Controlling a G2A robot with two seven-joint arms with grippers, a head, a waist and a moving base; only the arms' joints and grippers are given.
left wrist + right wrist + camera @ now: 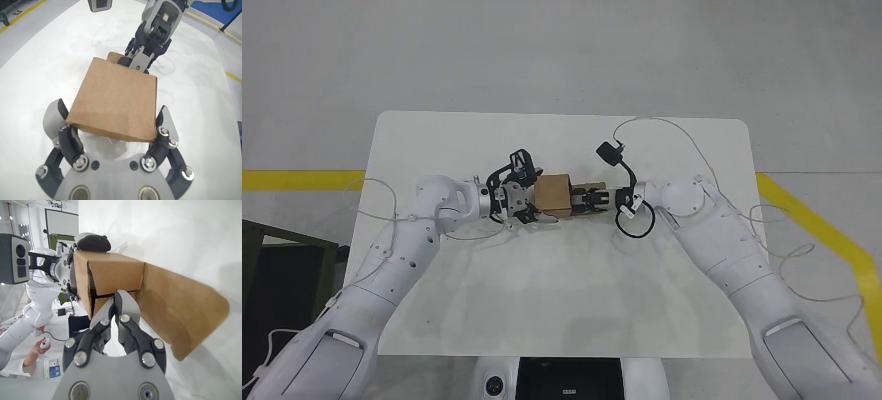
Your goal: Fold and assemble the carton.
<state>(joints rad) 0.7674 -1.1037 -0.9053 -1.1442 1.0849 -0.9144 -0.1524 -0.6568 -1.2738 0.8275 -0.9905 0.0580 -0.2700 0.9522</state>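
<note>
1. The left pincer (112, 104) grips the carton (553, 191). Its two fingers (56, 111) press on two sides of the box, at the end next to it.
2. The right pincer (115, 296) is closed. Its tips touch the end flaps (113, 275) on the far end from the left pincer.
3. The carton sits right between the two pincers, which face each other.
4. One big flap (179, 313) stands open, just beside the right pincer.
5. The table (542, 300) lies under both pincers. I cannot tell if the carton rests on it.
</note>
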